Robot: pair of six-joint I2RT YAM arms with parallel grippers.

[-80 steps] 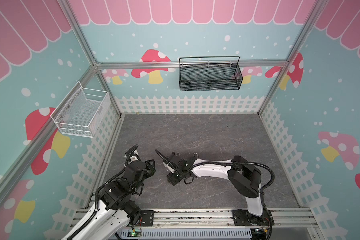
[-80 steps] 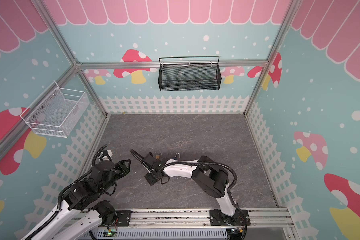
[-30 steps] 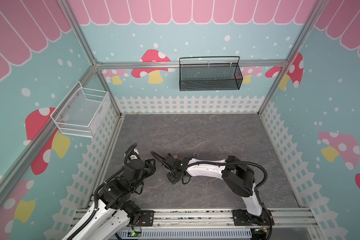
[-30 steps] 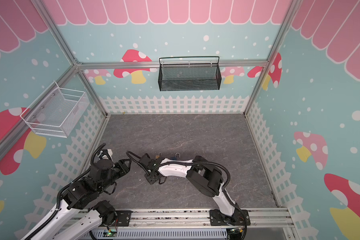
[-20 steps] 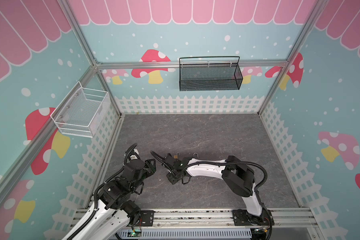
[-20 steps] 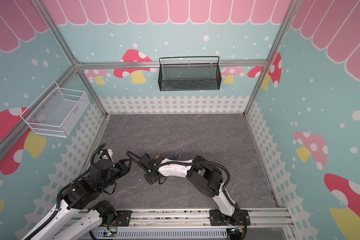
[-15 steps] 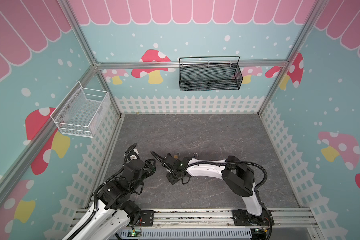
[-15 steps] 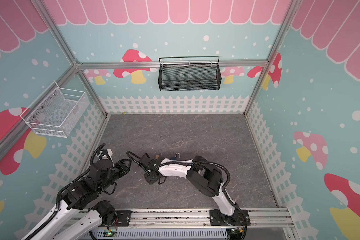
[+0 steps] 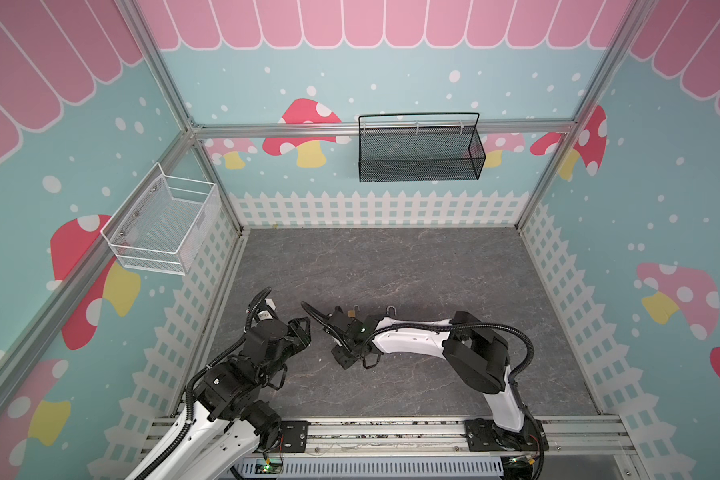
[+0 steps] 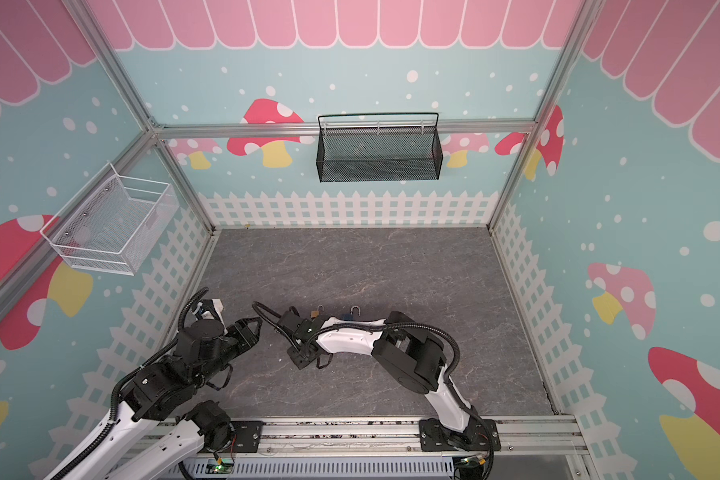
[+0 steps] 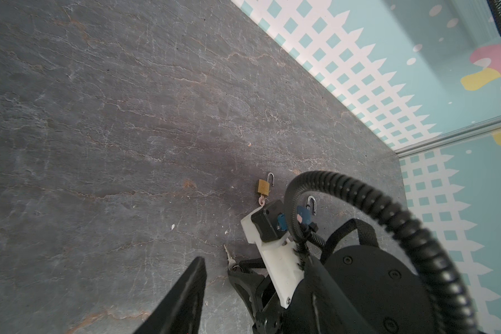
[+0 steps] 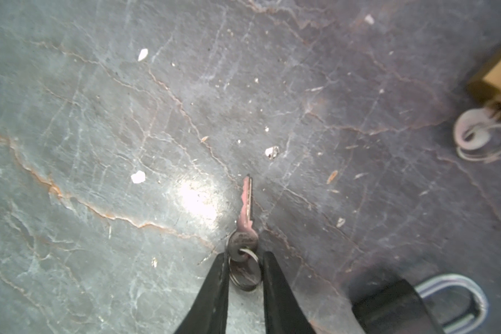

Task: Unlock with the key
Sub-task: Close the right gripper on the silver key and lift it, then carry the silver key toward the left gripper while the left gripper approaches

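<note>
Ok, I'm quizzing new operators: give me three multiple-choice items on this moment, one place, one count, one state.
1. Where is the loose key? A in the black basket; B on the table, between the fingers of the right gripper; C in the white basket.
2. How many padlocks lie on the table? A one; B three; C four.
3. The left gripper is: A open, empty; B shut on a padlock; C shut on the key.
Answers: B, the right wrist view shows fingers flanking its ring. B, one brass padlock, one blue padlock, one black padlock. A, its fingers stand apart, nothing between.
</note>
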